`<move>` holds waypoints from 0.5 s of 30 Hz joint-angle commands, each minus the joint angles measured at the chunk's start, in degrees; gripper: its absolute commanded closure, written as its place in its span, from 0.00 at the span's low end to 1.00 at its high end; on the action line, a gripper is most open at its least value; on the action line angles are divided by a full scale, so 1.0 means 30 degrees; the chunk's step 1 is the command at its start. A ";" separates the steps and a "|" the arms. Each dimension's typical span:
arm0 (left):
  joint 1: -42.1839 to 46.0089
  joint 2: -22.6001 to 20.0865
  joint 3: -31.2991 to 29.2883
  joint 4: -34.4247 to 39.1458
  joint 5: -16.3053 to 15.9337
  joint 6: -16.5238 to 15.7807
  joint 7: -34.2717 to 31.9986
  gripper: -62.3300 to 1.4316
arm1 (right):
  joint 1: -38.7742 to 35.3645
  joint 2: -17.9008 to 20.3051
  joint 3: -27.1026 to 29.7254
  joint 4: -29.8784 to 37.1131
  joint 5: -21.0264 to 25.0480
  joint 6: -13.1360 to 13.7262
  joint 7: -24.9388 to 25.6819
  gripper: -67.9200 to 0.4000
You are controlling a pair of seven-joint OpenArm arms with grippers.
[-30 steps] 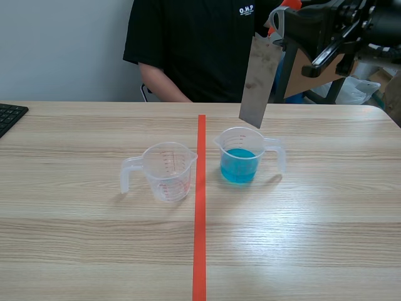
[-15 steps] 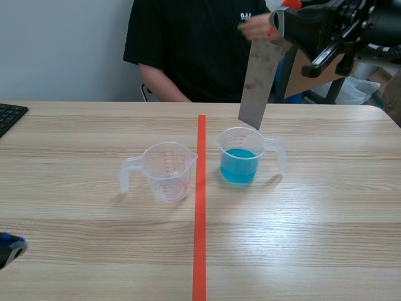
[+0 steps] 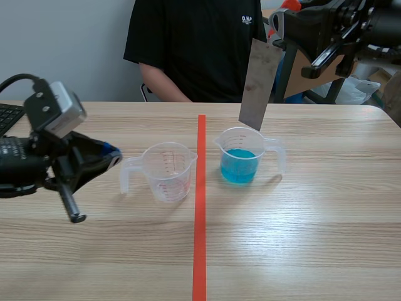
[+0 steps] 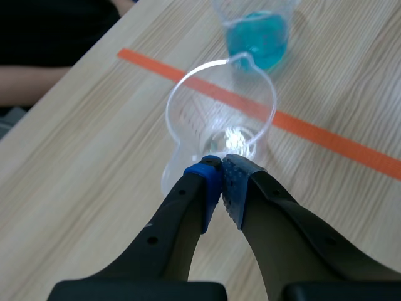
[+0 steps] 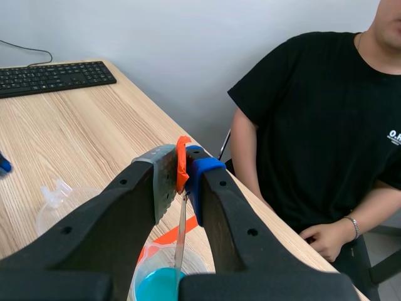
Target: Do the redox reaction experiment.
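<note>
My right gripper (image 5: 185,166) clamps an orange-red strip at the top of a grey metal plate (image 3: 257,81), which hangs nearly upright just above the measuring cup of blue liquid (image 3: 240,160). My left gripper (image 4: 220,172) is pinched together on nothing, at the handle side of the empty measuring cup (image 4: 188,106) across the orange tape line (image 3: 200,207).

An office-like room fitted out as a small robot laboratory is shown. A wood-grain table (image 3: 313,238) is set before a bare pale wall (image 3: 62,50), and a black keyboard (image 3: 9,116) is seen at its edge. The tabletop is divided by a strip of orange-red tape (image 3: 200,251). Two clear measuring jugs are placed on it, an empty jug (image 3: 168,170) and a jug of blue liquid (image 3: 241,160), and a grey metal strip (image 3: 259,84) is held above the latter by the robot's right arm (image 3: 332,25). The left arm (image 3: 25,163) is seen beside the empty jug, and a person (image 3: 188,44) is seated across the table.
</note>
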 commanded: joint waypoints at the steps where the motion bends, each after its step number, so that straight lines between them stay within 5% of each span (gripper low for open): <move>1: -0.0590 0.0954 0.0204 0.0175 0.0175 0.0175 0.0189 0.91 | 0.0568 0.0277 0.0182 0.0408 0.0342 0.0109 0.0284 0.97; 10: -0.3475 0.5275 0.1377 -0.2667 0.2346 0.0488 0.0648 0.91 | 0.0576 0.0918 -0.0211 0.0408 0.0357 0.0109 0.0750 0.97; 15: -0.4473 0.7213 0.1435 -0.4801 0.2616 0.0663 0.0678 0.91 | 0.0576 0.1260 -0.0590 0.0408 0.0364 0.0109 0.0962 0.97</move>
